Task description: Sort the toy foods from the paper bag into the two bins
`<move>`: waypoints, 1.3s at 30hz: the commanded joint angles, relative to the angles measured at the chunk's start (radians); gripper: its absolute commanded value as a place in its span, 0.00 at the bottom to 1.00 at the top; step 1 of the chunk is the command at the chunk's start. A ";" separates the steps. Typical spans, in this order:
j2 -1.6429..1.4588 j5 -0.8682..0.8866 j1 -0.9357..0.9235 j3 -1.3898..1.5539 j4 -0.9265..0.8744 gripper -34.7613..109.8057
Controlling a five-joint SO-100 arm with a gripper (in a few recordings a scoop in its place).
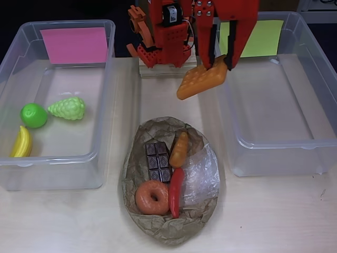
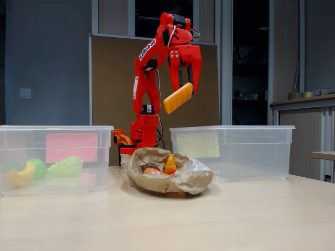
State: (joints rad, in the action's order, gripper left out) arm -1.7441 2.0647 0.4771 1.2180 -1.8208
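My red gripper (image 1: 220,62) (image 2: 184,89) is shut on the orange waffle (image 1: 201,83) (image 2: 177,98), held high in the air between the paper bag and the right bin. The crumpled brown paper bag (image 1: 152,224) (image 2: 172,180) lies in the middle with the chocolate bar (image 1: 158,161), croissant (image 1: 179,148) (image 2: 170,164), donut (image 1: 152,197) and red chili (image 1: 176,192) in it. The left bin (image 1: 105,79) (image 2: 57,157), with the pink label, holds the banana (image 1: 22,142), green apple (image 1: 33,115) and grapes (image 1: 68,108) (image 2: 65,166). The right bin (image 1: 274,153) (image 2: 235,151) carries a yellow-green label.
The arm's base (image 1: 160,52) (image 2: 138,138) stands at the back of the table between the bins, on a wooden block. Bare tabletop (image 1: 274,216) runs along the front edge on both sides of the bag.
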 commanded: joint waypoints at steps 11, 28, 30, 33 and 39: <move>-0.034 0.818 0.604 0.043 -0.014 0.24; 0.353 1.143 0.663 0.084 0.081 0.24; 0.394 1.143 0.657 0.126 0.138 0.24; 0.488 1.146 0.655 0.170 0.229 0.24; 0.675 1.195 0.687 0.152 0.353 0.24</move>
State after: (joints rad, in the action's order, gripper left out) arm -1.0999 2.9836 1.1397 1.3929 -1.4956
